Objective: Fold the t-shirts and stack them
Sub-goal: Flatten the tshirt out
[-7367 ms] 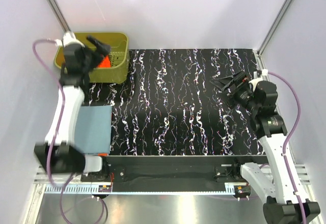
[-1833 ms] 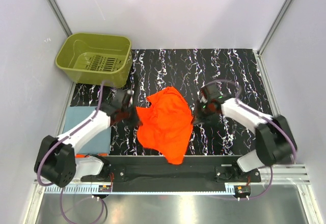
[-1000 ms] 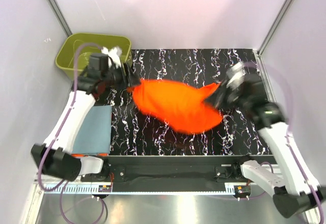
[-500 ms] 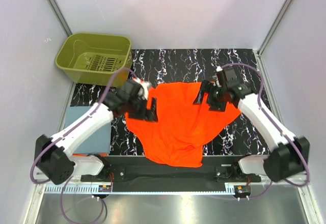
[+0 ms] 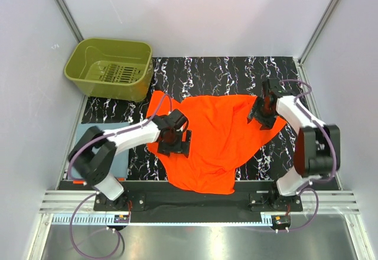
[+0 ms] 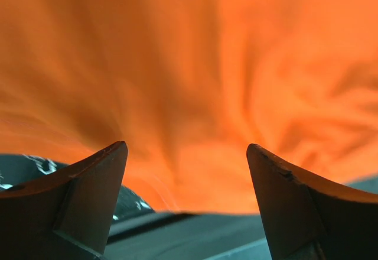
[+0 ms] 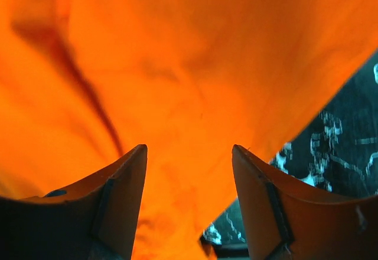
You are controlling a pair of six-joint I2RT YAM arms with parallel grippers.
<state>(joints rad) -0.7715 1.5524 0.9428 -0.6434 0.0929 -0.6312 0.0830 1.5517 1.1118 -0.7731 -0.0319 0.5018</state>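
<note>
The bright orange t-shirt [image 5: 215, 136] lies spread out on the black marbled mat [image 5: 224, 74], its lower hem reaching the near edge. My left gripper [image 5: 175, 140] is low over the shirt's left edge. In the left wrist view it [image 6: 186, 148] stands open, with orange cloth [image 6: 195, 77] filling the view ahead. My right gripper [image 5: 264, 110] is over the shirt's upper right corner. In the right wrist view it [image 7: 189, 149] is open above the cloth [image 7: 177, 65], with nothing pinched. The folded blue-grey t-shirt [image 5: 123, 162] lies at the left, mostly hidden under my left arm.
An olive-green basket [image 5: 112, 65] stands empty at the back left corner. Pale walls and metal frame posts close in the cell on three sides. A strip of mat [image 7: 331, 148] shows to the right of the shirt's edge.
A second ago the orange shirt hung stretched in the air between both shut grippers. Now it lies flat on the mat and both grippers have opened, let go and come down at its edges.
</note>
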